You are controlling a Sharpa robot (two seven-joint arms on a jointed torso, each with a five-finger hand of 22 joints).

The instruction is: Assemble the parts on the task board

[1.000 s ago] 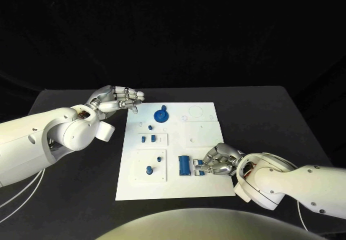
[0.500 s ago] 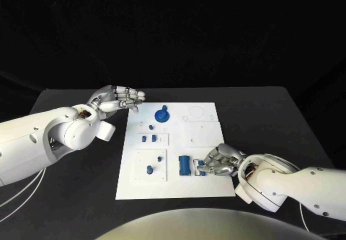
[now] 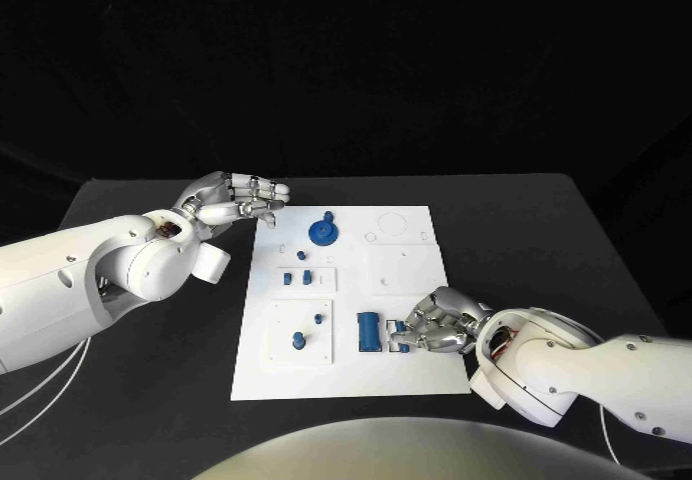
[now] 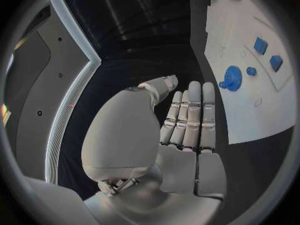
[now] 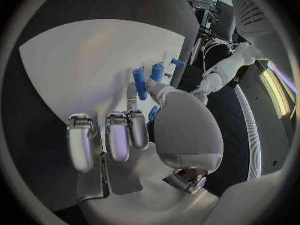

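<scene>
The left hand (image 3: 235,201) hangs over the desk (image 3: 144,330) just off the far left corner of the white board (image 3: 404,370), fingers (image 4: 190,116) side by side and partly curled, thumb apart, holding nothing. It touches no part, so it is best kept there, clear of the work.

On the board, from left to right: a small blue peg (image 3: 299,341) and a blue knob (image 3: 317,319) sit in the near left panel, two small blue blocks (image 3: 297,276) in the panel above it, and a round blue disc (image 3: 323,232) near the far edge. A blue cylinder (image 3: 369,330) lies toward the near middle of the board.

The right hand (image 3: 436,320) is low over the board just beside that cylinder, fingers curled in close over a small blue piece (image 3: 398,343) — the right wrist view shows blue between thumb and fingers, but whether it is truly pinched I cannot tell.

The step in hand looks like seating that piece and letting it go. To do it well, the fingers should open clear of its sides without nudging the cylinder next to it — a loose round part will likely roll. Lift the hand only once the piece is seated and free of the fingers.
</scene>
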